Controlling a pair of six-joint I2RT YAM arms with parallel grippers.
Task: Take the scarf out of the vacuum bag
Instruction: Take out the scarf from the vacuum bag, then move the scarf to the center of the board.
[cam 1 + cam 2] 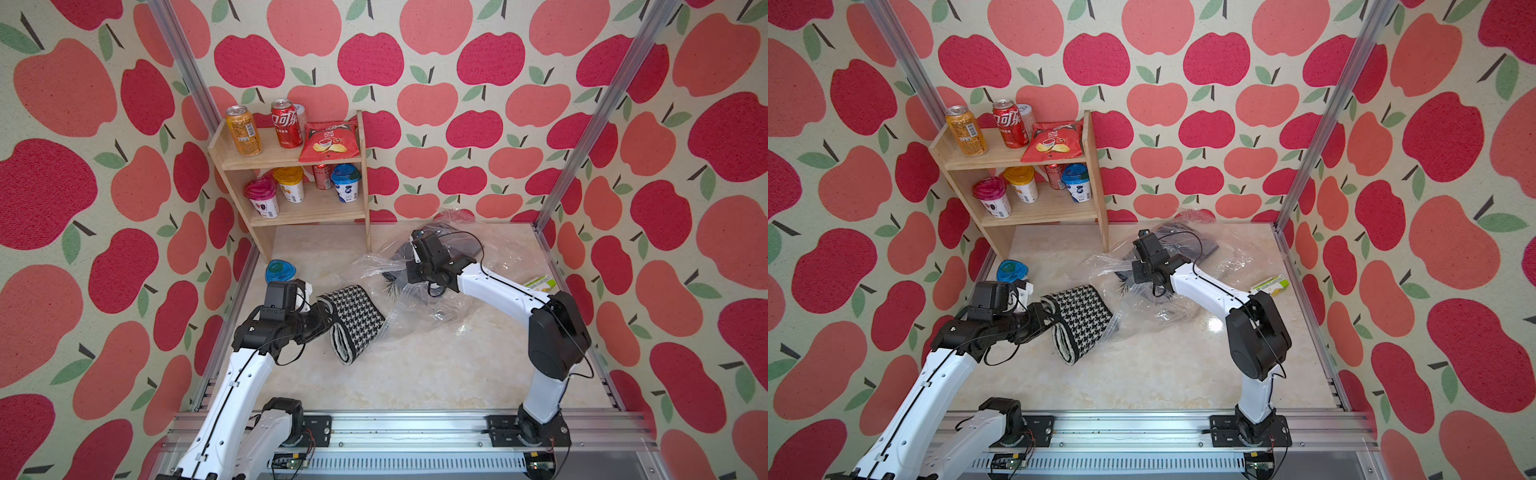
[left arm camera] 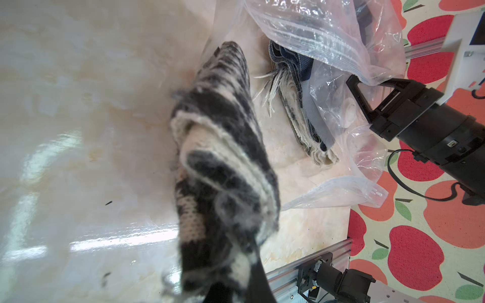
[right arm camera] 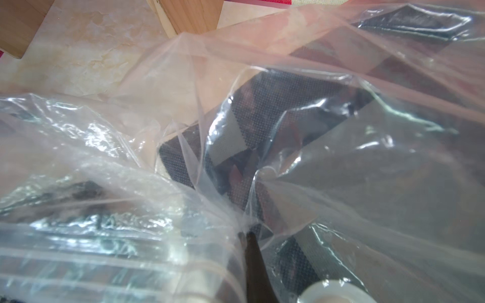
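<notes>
both clamped: left gripper point(image 1: 327, 316) on the scarf point(image 1: 358, 312), right gripper point(image 2: 354, 82) on the vacuum bag point(image 1: 424, 318); the scarf runs lengthwise from the left jaws to the bag's mouth

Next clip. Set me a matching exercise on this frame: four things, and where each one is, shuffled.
Things:
1. houndstooth scarf
2. vacuum bag
3. chip bag
4. blue-lidded cup

Places:
A. top shelf of the wooden rack
B. pinched in the right gripper
C. on the table by the rack's foot
D. held in the left gripper

Pairs: 1-D, 2-B, 3-A, 4-C.
</notes>
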